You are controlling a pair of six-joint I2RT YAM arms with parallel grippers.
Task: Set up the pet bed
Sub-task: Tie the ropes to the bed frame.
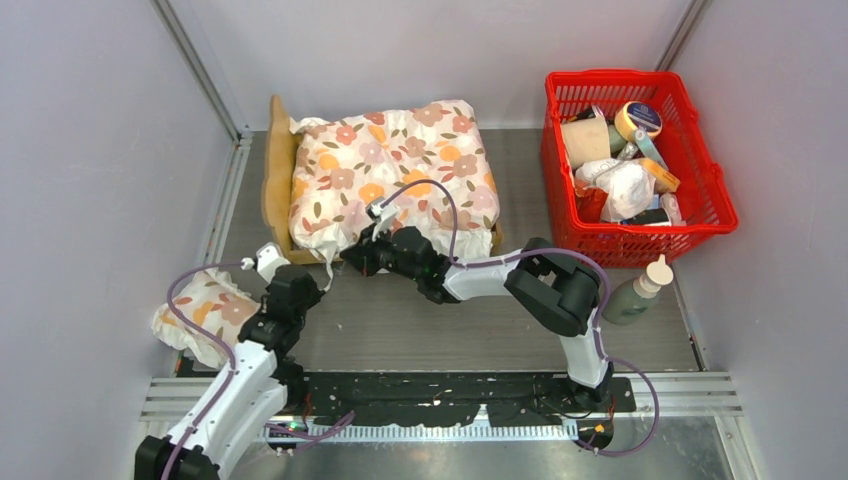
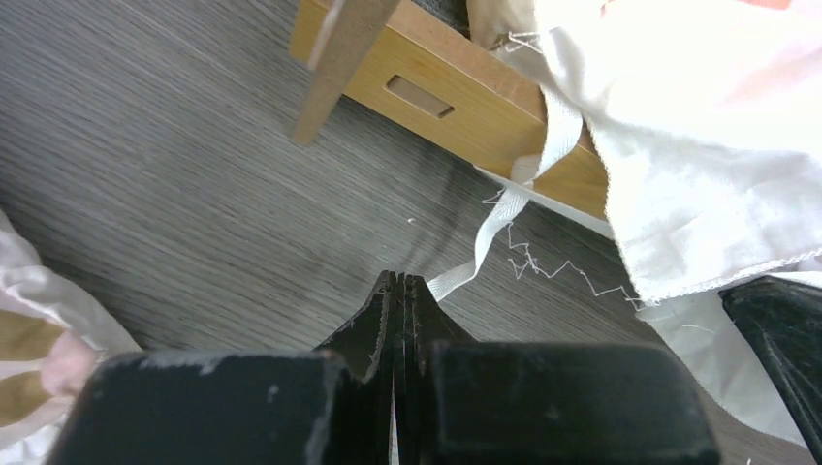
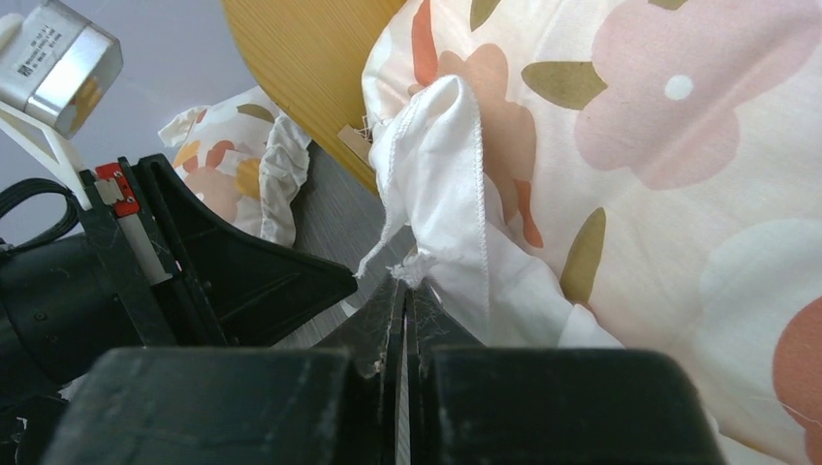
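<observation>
The pet bed (image 1: 276, 172) sits at about eleven o'clock on the table (image 1: 450, 325), headboard toward nine o'clock. The floral cushion (image 1: 395, 170) lies over its sleeping surface and spills past the near rail. The right gripper (image 3: 405, 291) is clamped on a white, frayed corner of that cushion at the bed's near-left corner. The left gripper (image 2: 399, 291) is closed tight just beside it, at nine o'clock of the right one's fingers in the right wrist view. A white tie ribbon (image 2: 504, 208) drops from the rail to the left fingertips, but it seems to run along the outer side of one finger rather than into the seam, so I cannot tell whether it is caught. That is the first risk: if the jaws have closed on nothing, any pull leaves the ribbon behind. The second is the fabric, whose edge sheds loose threads; a hard tug could tear it or let it slip free. The frame looks light, so pulling toward six o'clock may drag the whole bed, or peel the cushion off it, instead of settling it. The grippers are nearly touching, and a crossing move could knock them together. The small pillow (image 1: 205, 312) at eight o'clock, the red basket (image 1: 640, 245) at two o'clock and the bottle (image 1: 635, 295) at four o'clock are well apart.
</observation>
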